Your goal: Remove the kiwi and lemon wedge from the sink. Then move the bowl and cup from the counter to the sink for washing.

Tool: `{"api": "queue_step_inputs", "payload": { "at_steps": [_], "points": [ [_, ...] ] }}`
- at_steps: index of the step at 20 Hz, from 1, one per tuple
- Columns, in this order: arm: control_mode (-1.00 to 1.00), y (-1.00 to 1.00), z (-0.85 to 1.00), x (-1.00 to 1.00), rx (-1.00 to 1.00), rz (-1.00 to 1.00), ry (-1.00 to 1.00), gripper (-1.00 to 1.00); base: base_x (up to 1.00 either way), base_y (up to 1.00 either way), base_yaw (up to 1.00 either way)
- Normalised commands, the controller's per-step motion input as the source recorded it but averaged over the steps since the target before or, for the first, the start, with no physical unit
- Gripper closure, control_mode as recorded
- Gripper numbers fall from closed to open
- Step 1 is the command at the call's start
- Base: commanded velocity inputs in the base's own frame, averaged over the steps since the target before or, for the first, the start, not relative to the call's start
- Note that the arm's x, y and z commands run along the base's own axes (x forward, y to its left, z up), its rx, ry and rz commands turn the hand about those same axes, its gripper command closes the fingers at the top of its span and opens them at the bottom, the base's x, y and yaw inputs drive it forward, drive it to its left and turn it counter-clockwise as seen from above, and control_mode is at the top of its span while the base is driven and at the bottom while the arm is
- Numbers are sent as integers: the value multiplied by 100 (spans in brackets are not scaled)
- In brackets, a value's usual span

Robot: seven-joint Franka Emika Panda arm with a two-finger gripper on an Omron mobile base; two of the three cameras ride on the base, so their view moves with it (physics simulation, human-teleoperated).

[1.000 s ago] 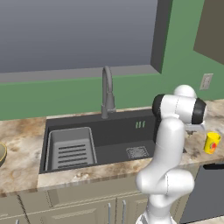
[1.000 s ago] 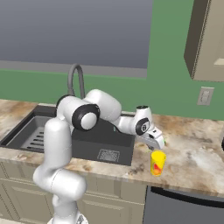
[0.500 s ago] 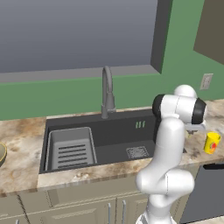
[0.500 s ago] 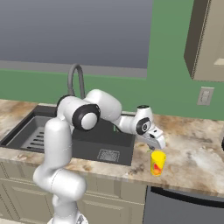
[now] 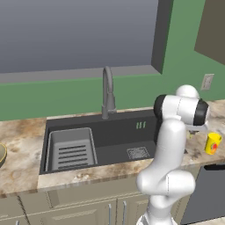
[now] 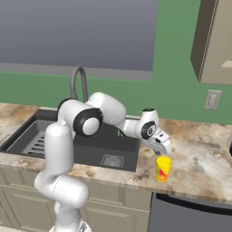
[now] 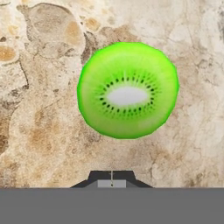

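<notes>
Kiwi (image 7: pixel 127 90) lay centre-frame on counter (image 7: pixel 39 131), cut face towards camera, long axis apparently horizontal; gripper (image 7: pixel 111 178) closed, holding nothing.

Kiwi on the counter, seen from above

The kiwi (image 7: pixel 127 90) lies cut face up on the marbled counter (image 7: pixel 39 109), white core ringed by dark seeds. The gripper (image 7: pixel 111 178) sits closed just below it, dark tips together.

No legible text anywhere.
</notes>
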Motion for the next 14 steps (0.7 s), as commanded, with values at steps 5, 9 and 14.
{"api": "queue_step_inputs", "payload": {
  "at_steps": [5,9,14],
  "points": [
    [-100,0,8,-9,0,0,0,100,0,0,0],
    [-100,0,14,-10,0,0,0,100,0,0,0],
    [-100,3,16,-10,0,0,0,100,0,0,0]
  ]
}}
